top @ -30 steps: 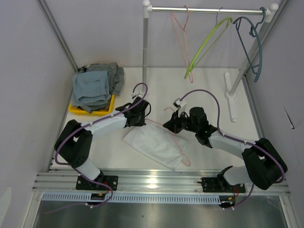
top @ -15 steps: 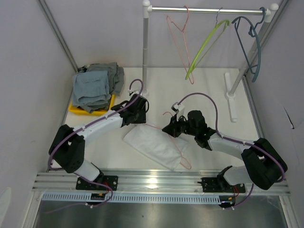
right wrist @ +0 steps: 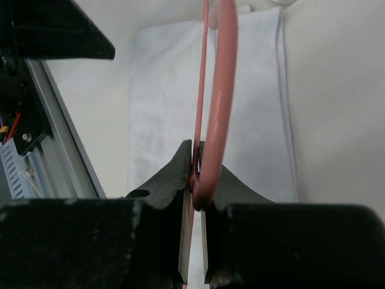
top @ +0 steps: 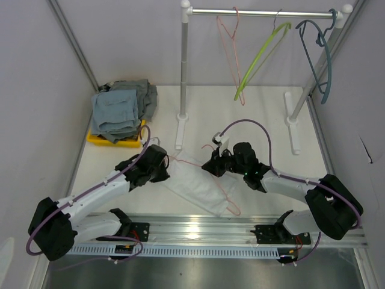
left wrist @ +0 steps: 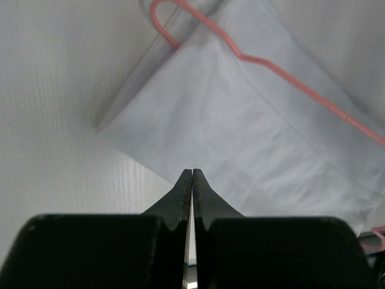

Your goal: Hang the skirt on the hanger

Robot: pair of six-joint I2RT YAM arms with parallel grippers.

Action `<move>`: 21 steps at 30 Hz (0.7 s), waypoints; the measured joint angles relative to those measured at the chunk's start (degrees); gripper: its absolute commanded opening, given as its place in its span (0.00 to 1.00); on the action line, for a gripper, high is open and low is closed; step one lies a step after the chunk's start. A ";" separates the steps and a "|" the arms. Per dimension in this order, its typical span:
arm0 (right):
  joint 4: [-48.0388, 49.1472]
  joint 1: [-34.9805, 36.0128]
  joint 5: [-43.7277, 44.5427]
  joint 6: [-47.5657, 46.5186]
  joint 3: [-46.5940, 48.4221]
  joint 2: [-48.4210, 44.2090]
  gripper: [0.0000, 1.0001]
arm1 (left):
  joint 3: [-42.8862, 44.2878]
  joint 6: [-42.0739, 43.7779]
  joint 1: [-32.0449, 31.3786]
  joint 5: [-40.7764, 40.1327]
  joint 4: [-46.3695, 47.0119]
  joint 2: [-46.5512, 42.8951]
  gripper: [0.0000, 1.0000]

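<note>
The white skirt [top: 201, 188] lies flat on the table in front of the arms. A pink wire hanger [top: 224, 191] lies across it. My right gripper [top: 210, 167] is shut on the hanger near its hook, at the skirt's far edge. In the right wrist view the pink wire [right wrist: 219, 90] runs up from between the shut fingers, over the skirt [right wrist: 162, 90]. My left gripper [top: 163, 174] is shut and empty at the skirt's left corner. In the left wrist view its tips [left wrist: 192, 173] sit just over the skirt's edge [left wrist: 252, 120], below the hanger wire [left wrist: 271, 66].
A clothes rack [top: 183, 72] stands at the back with pink [top: 231, 45], green [top: 258, 57] and blue [top: 322, 54] hangers. A yellow tray [top: 114, 141] holds grey clothes [top: 120, 108] at the back left. The rack's feet [top: 293, 123] rest on the table. A metal rail [top: 198, 229] runs along the near edge.
My left gripper has pulled back from the skirt's far-left side toward the near left, its arm stretching low. My right gripper has shifted a little left with the hanger.
</note>
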 measured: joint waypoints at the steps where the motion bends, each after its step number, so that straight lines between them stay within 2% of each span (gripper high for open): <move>1: 0.00 0.31 0.33 -0.07 0.13 0.17 0.00 | -1.20 -1.07 -0.63 0.39 0.00 -0.74 0.00; 8: -1.18 4.07 3.39 -1.95 2.51 0.83 0.00 | -7.72 -7.87 -6.40 1.88 0.59 -1.09 0.00; 21: -4.17 12.68 9.92 -5.07 5.86 2.93 0.00 | -9.07 -13.05 -13.20 2.51 6.73 3.89 0.00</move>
